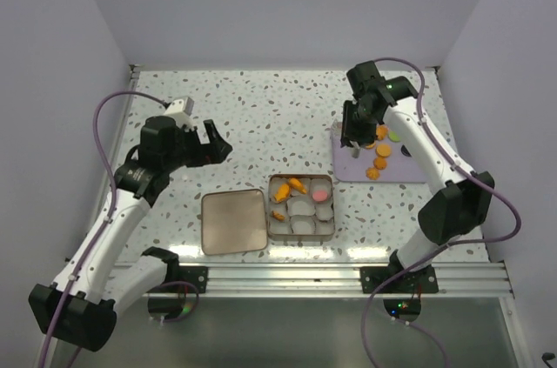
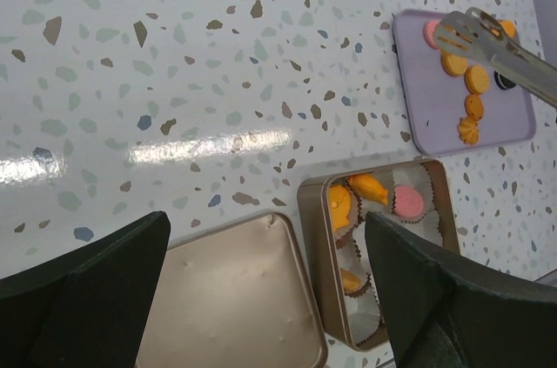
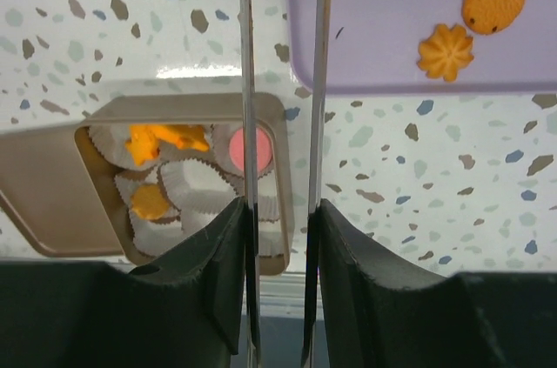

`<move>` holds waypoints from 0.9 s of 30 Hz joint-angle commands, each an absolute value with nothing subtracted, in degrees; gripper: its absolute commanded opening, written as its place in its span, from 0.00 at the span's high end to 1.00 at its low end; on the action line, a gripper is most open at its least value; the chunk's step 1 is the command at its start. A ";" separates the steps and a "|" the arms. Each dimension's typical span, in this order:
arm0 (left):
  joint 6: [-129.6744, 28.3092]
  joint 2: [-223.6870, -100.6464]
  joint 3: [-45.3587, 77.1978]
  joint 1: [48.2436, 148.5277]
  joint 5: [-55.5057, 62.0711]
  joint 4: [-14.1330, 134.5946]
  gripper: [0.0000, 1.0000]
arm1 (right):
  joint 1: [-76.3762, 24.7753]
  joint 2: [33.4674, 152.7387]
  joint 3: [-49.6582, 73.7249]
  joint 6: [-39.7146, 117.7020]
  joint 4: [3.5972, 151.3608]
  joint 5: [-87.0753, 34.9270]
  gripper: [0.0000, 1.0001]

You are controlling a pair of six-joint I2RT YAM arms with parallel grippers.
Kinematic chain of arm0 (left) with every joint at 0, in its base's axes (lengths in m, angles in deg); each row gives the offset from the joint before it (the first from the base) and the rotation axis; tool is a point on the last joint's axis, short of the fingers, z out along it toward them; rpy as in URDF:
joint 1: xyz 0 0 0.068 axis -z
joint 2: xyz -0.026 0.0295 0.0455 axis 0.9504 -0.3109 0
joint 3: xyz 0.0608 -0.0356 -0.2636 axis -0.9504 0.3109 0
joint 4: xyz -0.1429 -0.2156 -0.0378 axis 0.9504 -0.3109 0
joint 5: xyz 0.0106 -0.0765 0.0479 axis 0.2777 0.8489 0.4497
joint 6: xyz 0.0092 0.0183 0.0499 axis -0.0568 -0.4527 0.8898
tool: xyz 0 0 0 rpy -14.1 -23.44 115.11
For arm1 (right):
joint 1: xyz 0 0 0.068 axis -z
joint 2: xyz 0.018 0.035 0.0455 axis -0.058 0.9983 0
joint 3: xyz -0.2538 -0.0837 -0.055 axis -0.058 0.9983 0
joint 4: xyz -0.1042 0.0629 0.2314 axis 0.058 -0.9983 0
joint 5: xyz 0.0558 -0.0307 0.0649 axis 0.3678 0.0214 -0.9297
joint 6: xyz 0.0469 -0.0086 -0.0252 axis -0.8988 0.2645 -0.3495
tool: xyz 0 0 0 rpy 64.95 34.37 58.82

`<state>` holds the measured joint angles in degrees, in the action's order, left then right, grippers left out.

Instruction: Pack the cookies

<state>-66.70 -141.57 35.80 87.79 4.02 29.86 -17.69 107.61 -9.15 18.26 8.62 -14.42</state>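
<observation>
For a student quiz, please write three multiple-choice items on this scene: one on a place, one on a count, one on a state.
1. Where does the tin lid lie?
A) left of the cookie tin
B) on the tin
C) on a tray
2. How many pink cookies show in the tin?
A) none
B) one
C) three
3. The right gripper is:
A) open
B) shut on a cookie
C) shut on metal tongs
Answers: 1 A, the lid lies beside the open tin; 2 B, only one shows; 3 C, its fingers clamp the tongs.
</observation>
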 commanded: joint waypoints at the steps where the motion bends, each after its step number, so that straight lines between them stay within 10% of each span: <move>1: -67.84 -139.41 34.21 87.97 4.52 30.00 0.00 | -17.50 101.42 -5.60 17.42 10.29 -20.08 0.63; 27: -71.27 -132.03 37.11 88.06 6.62 26.66 0.00 | -17.59 69.78 30.53 16.98 20.25 -54.29 0.62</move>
